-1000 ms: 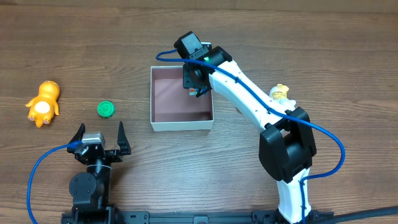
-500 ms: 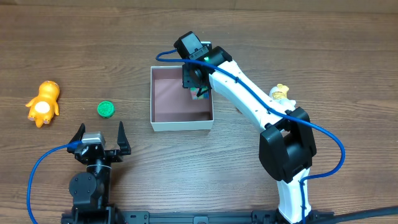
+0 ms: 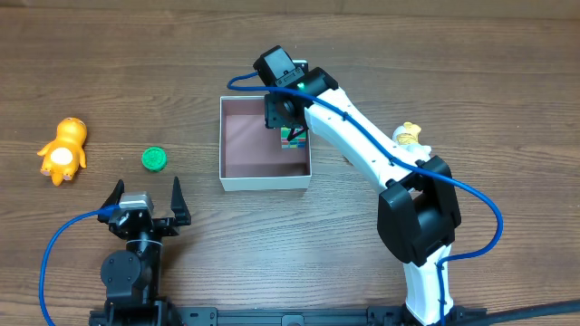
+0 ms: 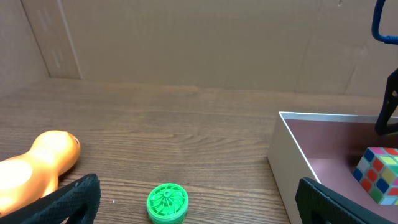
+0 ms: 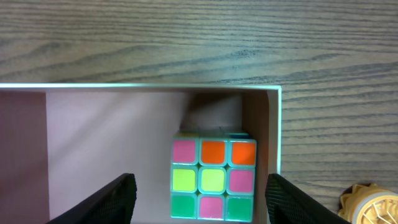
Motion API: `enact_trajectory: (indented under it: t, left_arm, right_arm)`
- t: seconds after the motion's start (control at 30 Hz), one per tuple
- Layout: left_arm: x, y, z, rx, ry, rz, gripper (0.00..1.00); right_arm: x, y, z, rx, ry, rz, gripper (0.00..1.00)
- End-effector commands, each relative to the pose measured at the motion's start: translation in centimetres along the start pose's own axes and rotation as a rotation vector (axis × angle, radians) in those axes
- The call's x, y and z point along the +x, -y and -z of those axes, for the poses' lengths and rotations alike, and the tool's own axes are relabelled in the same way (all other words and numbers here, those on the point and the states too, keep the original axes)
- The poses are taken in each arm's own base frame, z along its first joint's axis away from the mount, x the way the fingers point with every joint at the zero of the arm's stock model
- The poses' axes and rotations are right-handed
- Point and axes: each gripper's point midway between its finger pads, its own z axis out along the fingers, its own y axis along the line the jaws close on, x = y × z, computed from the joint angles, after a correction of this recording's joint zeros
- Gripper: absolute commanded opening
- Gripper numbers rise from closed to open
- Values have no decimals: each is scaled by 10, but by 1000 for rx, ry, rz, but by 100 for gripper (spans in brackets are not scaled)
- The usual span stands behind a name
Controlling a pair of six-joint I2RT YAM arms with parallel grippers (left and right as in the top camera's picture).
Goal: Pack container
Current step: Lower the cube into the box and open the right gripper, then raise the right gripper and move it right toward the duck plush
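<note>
The container (image 3: 265, 182) is a square white-walled box with a pinkish-brown floor, at the table's middle; it also shows in the left wrist view (image 4: 292, 155) and the right wrist view (image 5: 93, 137). A colourful puzzle cube (image 3: 293, 139) lies inside it against the right wall, seen in the right wrist view (image 5: 213, 177) and the left wrist view (image 4: 378, 174). My right gripper (image 5: 199, 199) is open above the cube, its fingers apart on either side. My left gripper (image 3: 145, 201) is open and empty near the front left, in front of a green disc (image 3: 154, 159).
An orange plush toy (image 3: 62, 149) lies at the far left and shows in the left wrist view (image 4: 34, 168). The green disc (image 4: 167, 203) lies between it and the box. A small yellow-and-white toy (image 3: 408, 135) sits right of the box, partly behind the right arm.
The cube was held in my right gripper over the box; now the fingers have opened and the cube rests on the box floor. The left arm has not moved.
</note>
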Motion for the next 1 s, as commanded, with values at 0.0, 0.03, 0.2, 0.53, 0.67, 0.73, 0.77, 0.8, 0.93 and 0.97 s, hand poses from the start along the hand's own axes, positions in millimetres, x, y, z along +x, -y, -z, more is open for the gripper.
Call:
enact_trajectory:
  t: [0.0,0.03,0.2,0.53,0.67,0.73,0.77,0.8,0.93,0.97]
  left_arm:
    - [-1,-2,0,-10,8,-21,100]
    - [-1,-2,0,-10,8,-21,100]
    - [-1,-2,0,-10,8,-22,100]
    - [-1,-2,0,-10,8,-21,100]
    - [-1,-2,0,-10,8,-21,100]
    - [-1,-2,0,-10,8,-21,100]
    - [-1,-2,0,-10,8,-21,100]
    - [-1,-2,0,-10,8,-21,100]
    - [-1,-2,0,-10,8,-21,100]
    - [-1,-2,0,-10,8,-21,100]
  right_arm:
    - [-24,-5,29,-22,69,-1,70]
    - [-30,-6,39,-29,80,-3,70]
    - [-49,-7,83,-49,116,7,76]
    - [-67,45,161,-13,135,-37,92]
    - [-64,76,173,26,102,-79,99]
    - [-61,94,176,51,77,-103,100]
    - [-61,97,176,47,75,-104,100]
    - [-62,99,178,21,67,-93,100]
    - [-64,110,189,-26,72,-112,100]
    - [-65,114,193,-25,81,-106,100]
